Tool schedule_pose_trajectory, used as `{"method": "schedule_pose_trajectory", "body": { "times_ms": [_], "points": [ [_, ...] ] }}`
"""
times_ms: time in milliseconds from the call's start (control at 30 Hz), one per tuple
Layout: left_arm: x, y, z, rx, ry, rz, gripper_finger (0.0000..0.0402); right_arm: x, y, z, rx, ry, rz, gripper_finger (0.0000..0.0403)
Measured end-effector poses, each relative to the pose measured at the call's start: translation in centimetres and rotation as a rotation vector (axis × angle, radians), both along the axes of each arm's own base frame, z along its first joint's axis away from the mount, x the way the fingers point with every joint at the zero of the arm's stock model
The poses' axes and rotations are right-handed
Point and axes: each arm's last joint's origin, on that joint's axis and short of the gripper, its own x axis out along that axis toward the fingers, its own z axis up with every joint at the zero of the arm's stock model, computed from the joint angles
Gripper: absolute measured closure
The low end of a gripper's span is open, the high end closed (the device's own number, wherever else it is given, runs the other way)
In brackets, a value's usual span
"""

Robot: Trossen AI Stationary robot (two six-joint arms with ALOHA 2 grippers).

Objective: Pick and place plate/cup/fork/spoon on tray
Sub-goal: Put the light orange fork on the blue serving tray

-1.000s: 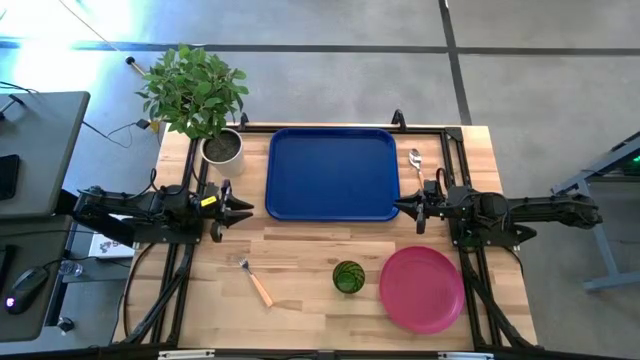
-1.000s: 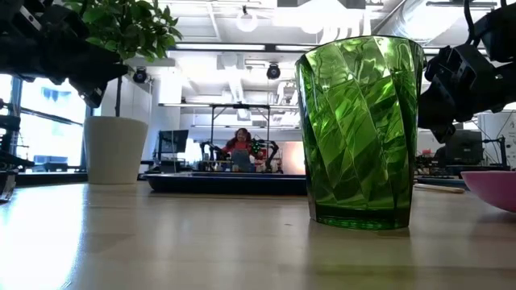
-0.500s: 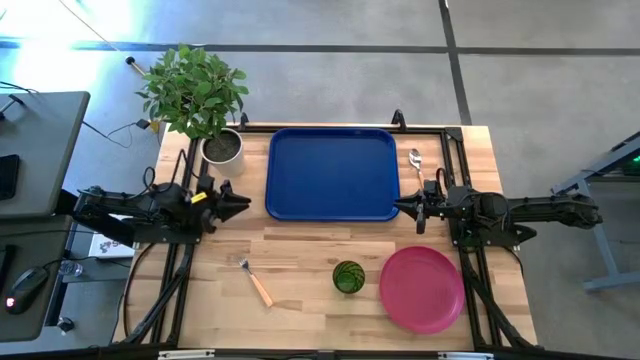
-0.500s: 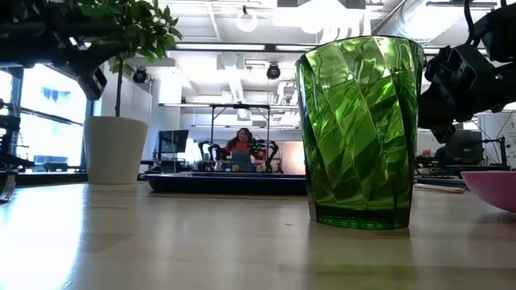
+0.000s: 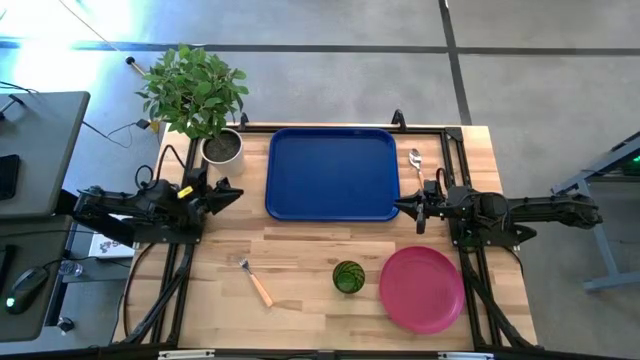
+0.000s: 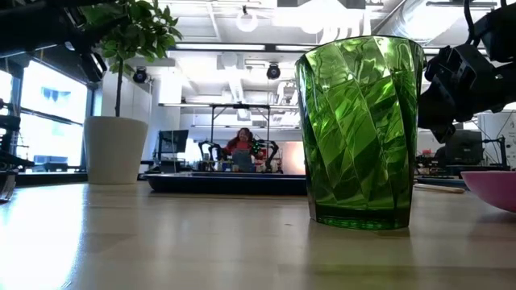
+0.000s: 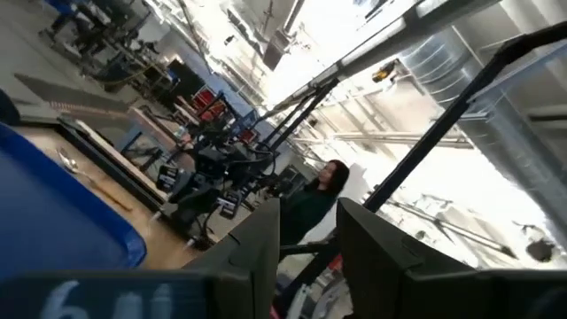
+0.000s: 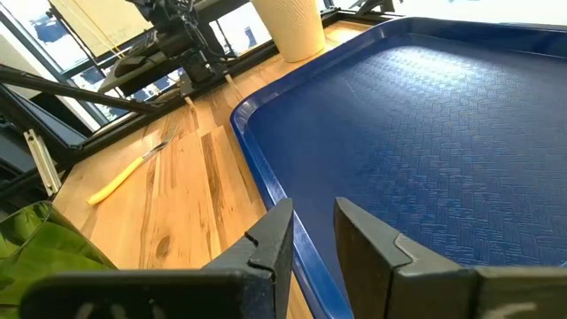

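Note:
The dark blue tray (image 5: 333, 172) lies at the table's far middle and fills the right half or so of the right wrist view (image 8: 425, 115). The pink plate (image 5: 422, 289) lies at the near right. The green cup (image 5: 348, 277) stands upright left of it, close in the low view (image 6: 359, 129). The fork (image 5: 255, 282) lies flat at the near left. The spoon (image 5: 416, 160) lies flat right of the tray. My left gripper (image 5: 236, 191) hovers left of the tray, tipped upward, open and empty (image 7: 308, 213). My right gripper (image 5: 400, 208) hovers at the tray's near right corner, open and empty (image 8: 312, 213).
A plant in a pale pot (image 5: 222, 148) stands at the far left, just beyond my left gripper. Black frame rails run along both table sides. A person (image 6: 242, 145) sits in the room beyond the table. Bare wood lies between the fork and the tray.
My left gripper has drawn back toward the table's left and far edges, toward the plant pot, and has risen and tipped upward. In the low view it has gone up out of the picture. My right arm and all the objects have kept still.

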Motion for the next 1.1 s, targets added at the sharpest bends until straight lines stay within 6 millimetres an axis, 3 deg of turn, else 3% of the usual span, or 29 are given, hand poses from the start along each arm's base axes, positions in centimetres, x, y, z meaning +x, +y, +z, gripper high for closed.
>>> {"method": "schedule_pose_trajectory", "body": {
  "times_ms": [267,533,833,1100],
  "points": [
    [-0.3,0.0,1.8,-0.050,0.154,-0.022,0.0296,0.0,0.0,0.0,0.000,0.000,0.000,0.0327],
    [-0.1,-0.3,5.5,-0.147,0.302,-0.131,0.0296,0.0,0.0,0.0,0.000,0.000,0.000,0.0327],
    [1.6,-1.0,10.9,-0.248,0.384,-0.325,0.0296,0.0,0.0,0.0,0.000,0.000,0.000,0.0327],
    [3.8,-1.2,12.7,-0.183,0.543,-0.306,0.0296,0.0,0.0,0.0,0.003,-0.001,-0.001,0.0327]
  ]
}}
